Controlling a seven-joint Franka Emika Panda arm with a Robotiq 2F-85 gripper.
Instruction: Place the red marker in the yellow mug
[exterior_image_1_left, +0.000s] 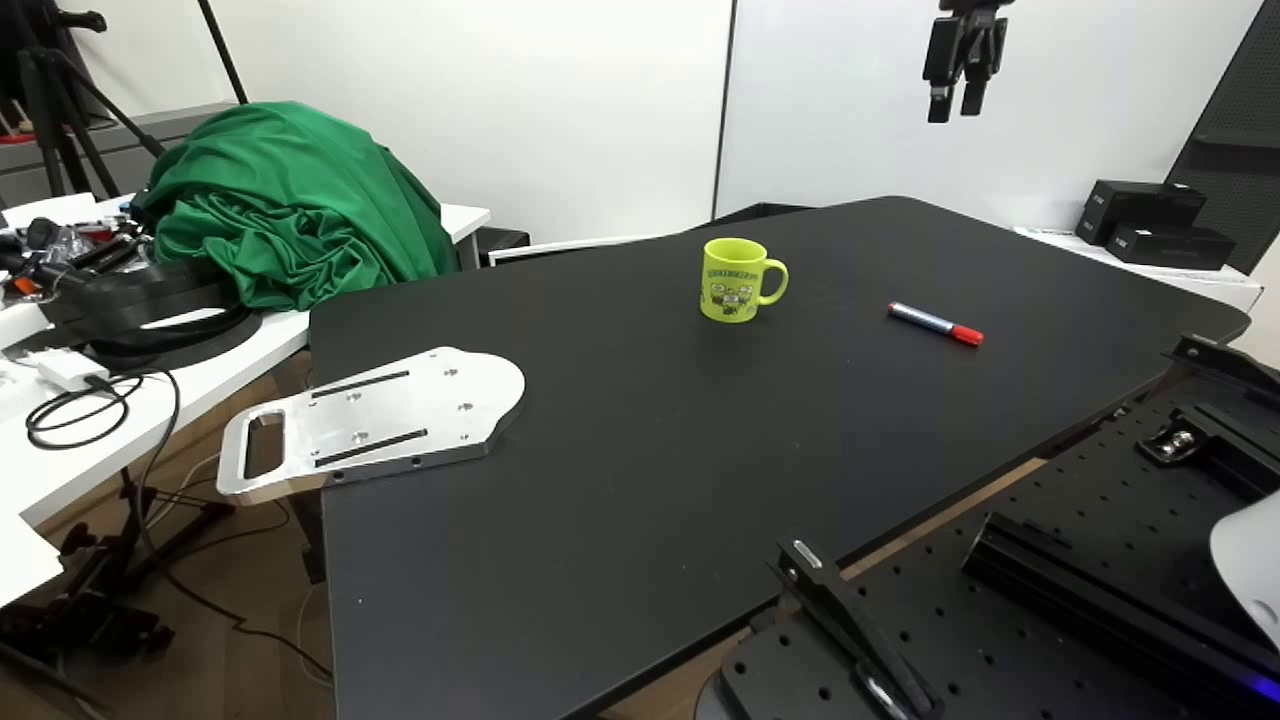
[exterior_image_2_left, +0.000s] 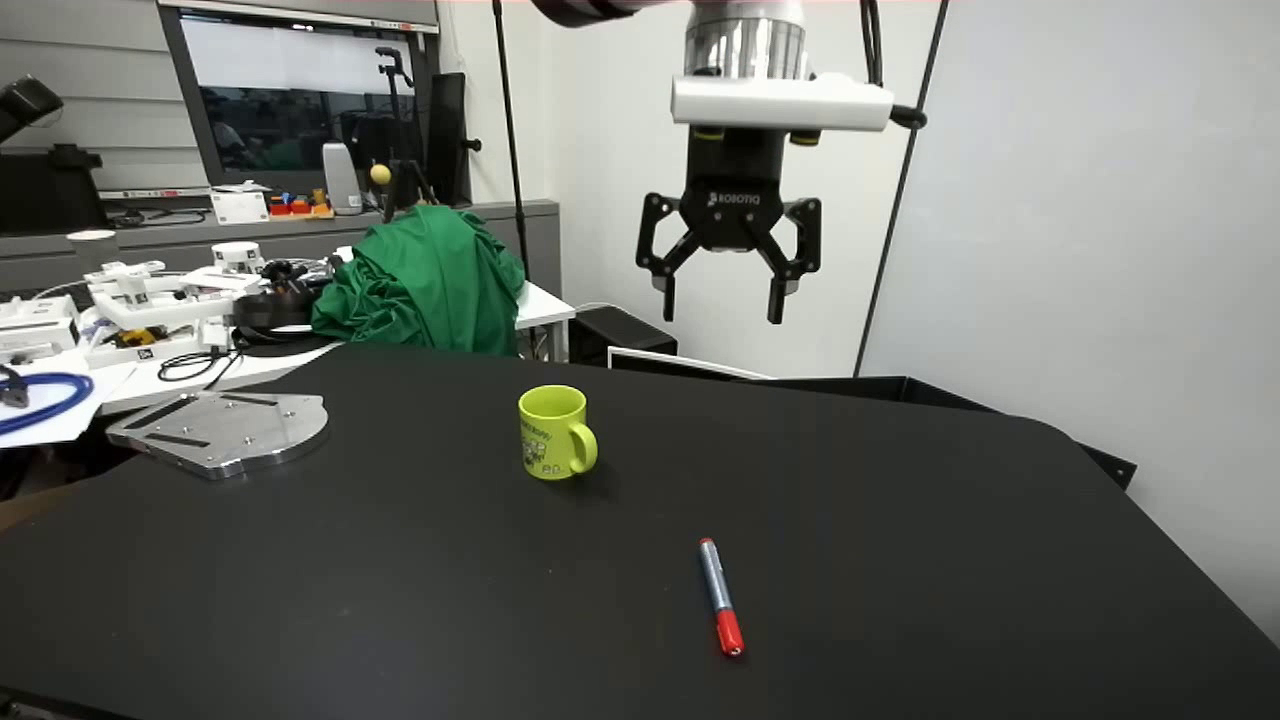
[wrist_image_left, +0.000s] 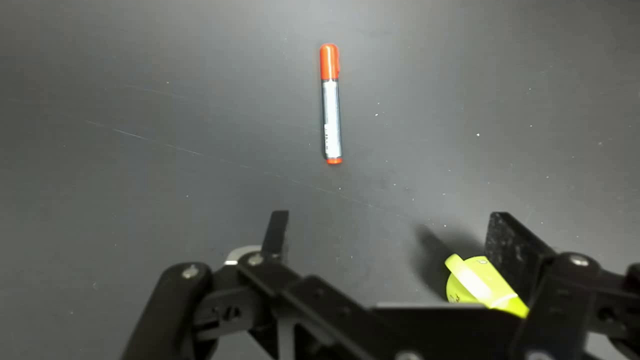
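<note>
Seeing gripper (exterior_image_2_left: 722, 312) in both exterior views, hanging well above bench (exterior_image_1_left: 600, 560), pointing down, with jaws spread wide apart. Seeing red marker (exterior_image_1_left: 936, 325) lying flat on bench, well apart from yellow mug (exterior_image_1_left: 732, 280) and closer than mug to edge by black boxes (exterior_image_1_left: 1140, 208). Also closer than mug to edge along perforated base plate (exterior_image_1_left: 1090, 510), with red-capped end aimed that way and other end toward edge facing white wall (exterior_image_1_left: 560, 120). Have mug upright near wall edge, with handle turned roughly toward corner shared by box and base-plate edges. Can't make out print on mug side. Also have metal plate (exterior_image_1_left: 400, 410) flat across edge opposite boxes, with cutout end overhanging, near corner by green cloth (exterior_image_2_left: 430, 285). In wrist view, getting marker ahead of jaws with capped end farther out, and mug partly hidden behind gripper hardware.
</note>
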